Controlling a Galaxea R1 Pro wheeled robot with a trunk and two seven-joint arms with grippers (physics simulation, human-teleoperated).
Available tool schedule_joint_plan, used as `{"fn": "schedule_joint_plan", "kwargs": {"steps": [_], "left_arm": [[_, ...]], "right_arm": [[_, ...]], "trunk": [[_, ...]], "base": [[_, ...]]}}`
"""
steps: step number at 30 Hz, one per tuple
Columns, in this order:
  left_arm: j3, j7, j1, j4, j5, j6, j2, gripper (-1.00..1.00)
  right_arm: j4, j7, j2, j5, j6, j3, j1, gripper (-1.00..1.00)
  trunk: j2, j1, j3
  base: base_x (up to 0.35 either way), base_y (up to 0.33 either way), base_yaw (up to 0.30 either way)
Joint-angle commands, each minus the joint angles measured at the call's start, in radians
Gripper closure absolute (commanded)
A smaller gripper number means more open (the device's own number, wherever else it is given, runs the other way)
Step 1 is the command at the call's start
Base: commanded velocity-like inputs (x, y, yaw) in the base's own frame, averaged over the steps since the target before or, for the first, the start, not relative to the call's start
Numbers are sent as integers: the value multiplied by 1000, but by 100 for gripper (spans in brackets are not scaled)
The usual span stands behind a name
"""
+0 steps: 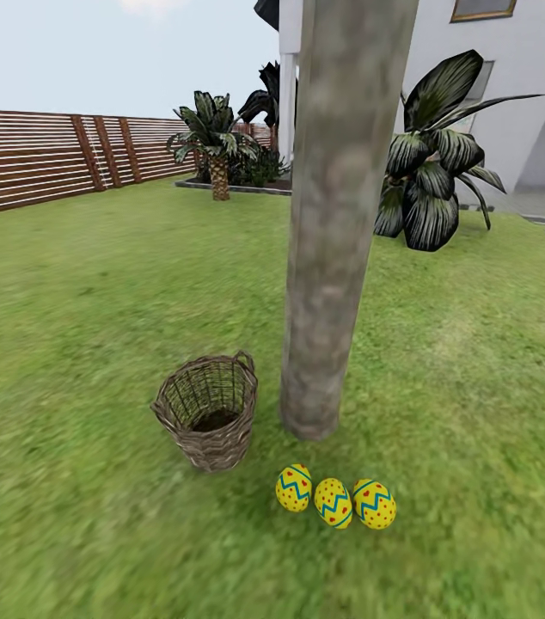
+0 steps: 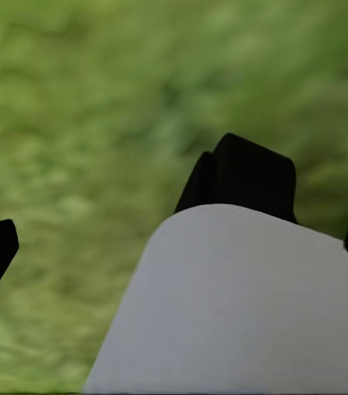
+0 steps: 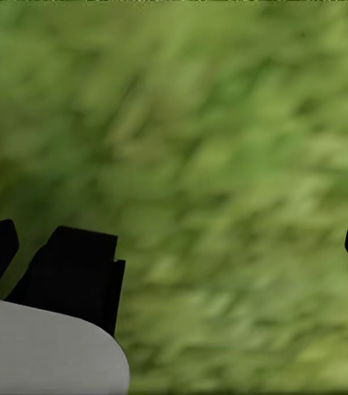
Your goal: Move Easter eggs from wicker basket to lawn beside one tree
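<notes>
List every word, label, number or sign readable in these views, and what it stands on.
None: no readable text anywhere.
Easter eggs: only red dots and blue zigzag bands, no lettering.
Wicker basket, tree, fence and house: no markings.

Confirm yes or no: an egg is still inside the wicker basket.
No: the wicker basket looks empty, and all three Easter eggs lie on the lawn.

Three yellow Easter eggs are showing red dots and blue zigzags. The brown wicker basket is sitting on mottled green lawn.
</notes>
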Motion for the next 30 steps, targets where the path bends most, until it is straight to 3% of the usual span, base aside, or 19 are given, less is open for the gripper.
{"fn": "schedule_joint_plan", "kwargs": {"steps": [1,30], "left_arm": [[-8,2,-1,1,8,3,0,-100],[-8,2,-1,4,8,3,1,-100]], "right_arm": [[4,1,-1,8,-8,-8,-1,-100],[5,2,0,10,-8,-8,-1,-100]], "trunk": [[0,0,-1],[0,0,-1]], "base": [[0,0,0],[0,0,0]]}}
